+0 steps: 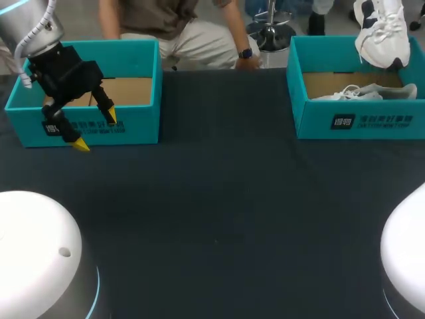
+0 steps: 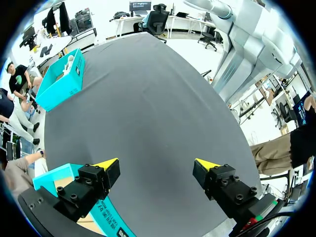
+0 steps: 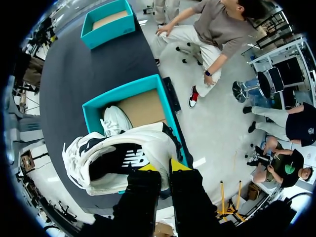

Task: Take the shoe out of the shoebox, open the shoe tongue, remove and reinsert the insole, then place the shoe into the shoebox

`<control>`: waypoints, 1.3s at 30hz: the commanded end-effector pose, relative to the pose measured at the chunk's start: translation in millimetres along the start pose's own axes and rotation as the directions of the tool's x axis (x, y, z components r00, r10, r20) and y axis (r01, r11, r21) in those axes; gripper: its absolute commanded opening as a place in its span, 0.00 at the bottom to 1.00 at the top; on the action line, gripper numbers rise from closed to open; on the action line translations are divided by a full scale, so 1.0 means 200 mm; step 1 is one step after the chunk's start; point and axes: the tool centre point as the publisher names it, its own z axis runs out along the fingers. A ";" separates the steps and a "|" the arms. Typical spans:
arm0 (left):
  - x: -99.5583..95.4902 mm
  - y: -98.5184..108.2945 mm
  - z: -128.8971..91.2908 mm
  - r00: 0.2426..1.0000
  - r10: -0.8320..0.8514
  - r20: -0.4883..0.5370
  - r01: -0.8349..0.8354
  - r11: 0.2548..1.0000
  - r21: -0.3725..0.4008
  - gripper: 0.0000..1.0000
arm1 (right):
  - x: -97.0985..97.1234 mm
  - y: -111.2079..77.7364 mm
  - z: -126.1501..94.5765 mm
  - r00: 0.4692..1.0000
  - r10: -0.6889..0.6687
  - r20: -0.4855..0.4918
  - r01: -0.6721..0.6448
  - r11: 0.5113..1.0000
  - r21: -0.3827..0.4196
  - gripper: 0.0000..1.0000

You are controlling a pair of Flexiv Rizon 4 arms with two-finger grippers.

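Observation:
A white shoe (image 1: 380, 32) hangs above the right teal shoebox (image 1: 358, 123). In the right wrist view my right gripper (image 3: 163, 167) is shut on the rim of this shoe (image 3: 118, 158) at its opening, directly over the box (image 3: 170, 116). A second white shoe (image 1: 362, 92) lies inside that box. My left gripper (image 1: 96, 129) stands open and empty over the front wall of the left teal shoebox (image 1: 143, 126). In the left wrist view its yellow tips (image 2: 107, 163) are spread wide over the dark cloth.
The left box holds nothing but its brown cardboard floor (image 1: 129, 90). Dark cloth (image 1: 219, 199) covers the table between the boxes. A person's hand (image 1: 246, 62) is at the table's far edge. My arms' white bases (image 1: 36, 252) fill the near corners.

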 end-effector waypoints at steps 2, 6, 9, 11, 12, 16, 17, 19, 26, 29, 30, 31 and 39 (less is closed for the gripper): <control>0.00 0.00 0.00 1.000 0.000 -0.001 0.000 1.000 -0.002 1.00 | -0.02 0.00 -0.02 1.000 -0.001 -0.029 0.001 1.000 0.003 0.00; 0.00 0.00 0.00 1.000 0.000 -0.001 0.000 1.000 -0.002 1.00 | -0.02 0.00 -0.02 1.000 -0.001 -0.029 0.001 1.000 0.003 0.00; 0.00 0.00 0.00 1.000 0.000 -0.001 0.000 1.000 -0.002 1.00 | -0.02 0.00 -0.02 1.000 -0.001 -0.029 0.001 1.000 0.003 0.00; 0.00 0.00 0.00 1.000 0.000 -0.001 0.000 1.000 -0.002 1.00 | -0.02 0.00 -0.02 1.000 -0.001 -0.029 0.001 1.000 0.003 0.00; 0.00 0.00 0.00 1.000 0.000 -0.001 0.000 1.000 -0.002 1.00 | -0.02 0.00 -0.02 1.000 -0.001 -0.029 0.001 1.000 0.003 0.00; 0.00 0.00 0.00 1.000 0.000 -0.001 0.000 1.000 -0.002 1.00 | -0.02 0.00 -0.02 1.000 -0.001 -0.029 0.001 1.000 0.003 0.00; 0.00 0.00 0.00 1.000 0.000 -0.001 0.000 1.000 -0.002 1.00 | -0.02 0.00 -0.02 1.000 -0.001 -0.029 0.001 1.000 0.003 0.00; 0.00 0.00 0.00 1.000 0.000 -0.001 0.000 1.000 -0.002 1.00 | -0.02 0.00 -0.02 1.000 -0.001 -0.029 0.001 1.000 0.003 0.00; 0.00 0.00 0.00 1.000 0.000 -0.001 0.000 1.000 -0.002 1.00 | -0.03 -0.01 -0.07 0.940 0.341 -0.019 -0.339 0.939 0.066 0.00; 0.00 0.00 0.00 1.000 0.000 -0.001 0.000 1.000 -0.002 1.00 | -0.02 0.00 -0.09 0.884 0.465 -0.040 -0.459 0.882 0.104 0.00; 0.00 0.00 0.00 1.000 0.000 -0.001 0.000 1.000 -0.002 1.00 | -0.02 0.00 -0.09 0.870 0.492 -0.041 -0.485 0.867 0.116 0.00; 0.00 0.00 0.00 1.000 0.000 -0.001 0.000 1.000 -0.002 1.00 | -0.02 0.00 -0.10 0.855 0.517 -0.041 -0.507 0.850 0.140 0.00; 0.00 0.00 0.00 1.000 0.000 -0.001 0.000 1.000 -0.002 1.00 | -0.01 -0.07 -0.06 0.723 0.686 -0.076 -0.675 0.726 0.133 0.00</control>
